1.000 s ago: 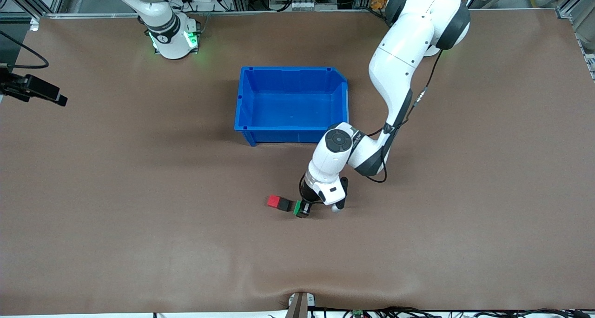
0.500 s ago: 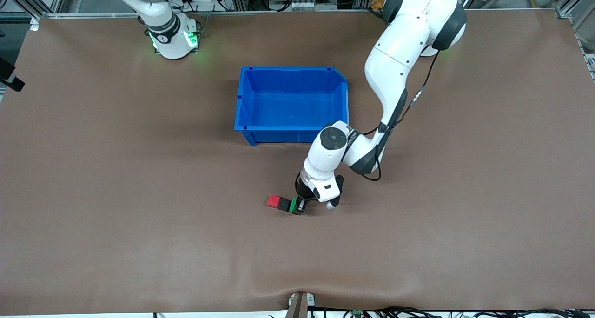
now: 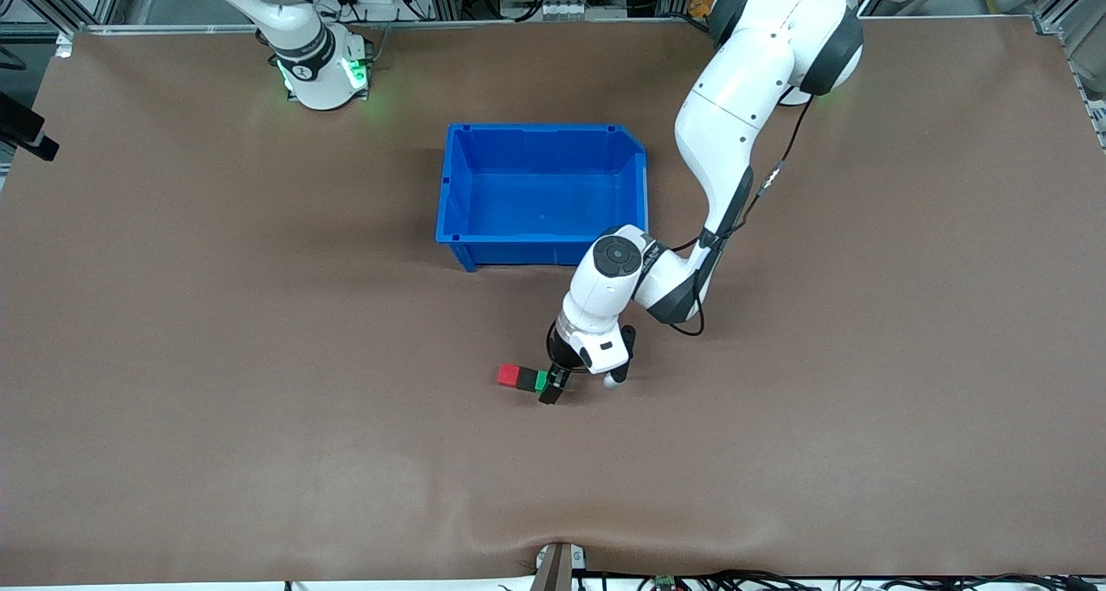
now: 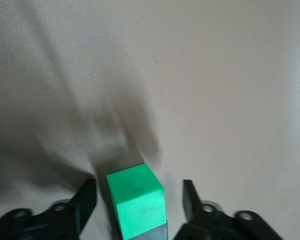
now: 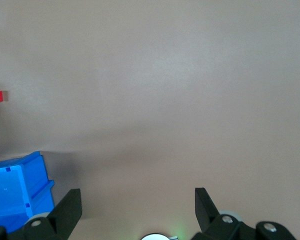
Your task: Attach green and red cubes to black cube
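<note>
Brown matte tabletop carries a row of small plain cubes at lower centre of the front view: a bright red cube, a matte black cube touching it, and a bright green cube against the black one. The left gripper stands low at the green cube, fingers parted with gaps on both sides, holding nothing. An open blue plastic bin sits above. The right gripper waits open, empty, over bare tabletop.
</note>
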Tool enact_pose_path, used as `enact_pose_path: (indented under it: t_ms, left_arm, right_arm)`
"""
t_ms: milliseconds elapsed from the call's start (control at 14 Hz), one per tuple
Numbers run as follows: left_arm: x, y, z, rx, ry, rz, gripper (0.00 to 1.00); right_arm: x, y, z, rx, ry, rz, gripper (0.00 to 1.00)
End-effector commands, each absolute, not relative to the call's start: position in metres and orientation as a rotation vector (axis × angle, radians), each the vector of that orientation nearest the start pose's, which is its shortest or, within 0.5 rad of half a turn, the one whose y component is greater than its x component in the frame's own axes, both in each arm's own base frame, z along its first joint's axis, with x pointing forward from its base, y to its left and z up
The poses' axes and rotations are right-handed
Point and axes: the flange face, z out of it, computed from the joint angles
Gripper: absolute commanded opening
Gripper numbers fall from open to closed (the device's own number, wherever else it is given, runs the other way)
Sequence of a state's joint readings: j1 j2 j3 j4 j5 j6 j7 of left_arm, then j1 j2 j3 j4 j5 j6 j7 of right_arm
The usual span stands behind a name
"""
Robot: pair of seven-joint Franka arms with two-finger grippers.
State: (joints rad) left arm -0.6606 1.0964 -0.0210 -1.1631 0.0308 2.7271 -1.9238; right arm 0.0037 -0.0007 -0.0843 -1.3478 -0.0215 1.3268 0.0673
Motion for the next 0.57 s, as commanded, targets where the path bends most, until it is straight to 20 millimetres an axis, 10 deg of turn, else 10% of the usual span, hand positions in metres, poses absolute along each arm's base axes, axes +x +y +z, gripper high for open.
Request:
enact_pose_path:
  t_ms: [0,500]
  left_arm:
    - [0.624,-0.499,0.166,-2.928,-2.082,-0.266,1.00]
    - [0.650,-0.453,0.239,-2.814,-2.082,-0.316,1.00]
  right_arm:
    - [0.520,-0.044,0.708,-3.172,0.222,0.042,1.00]
    - [0.519,-0.047,0.706,-3.169,0.239,0.049,1.00]
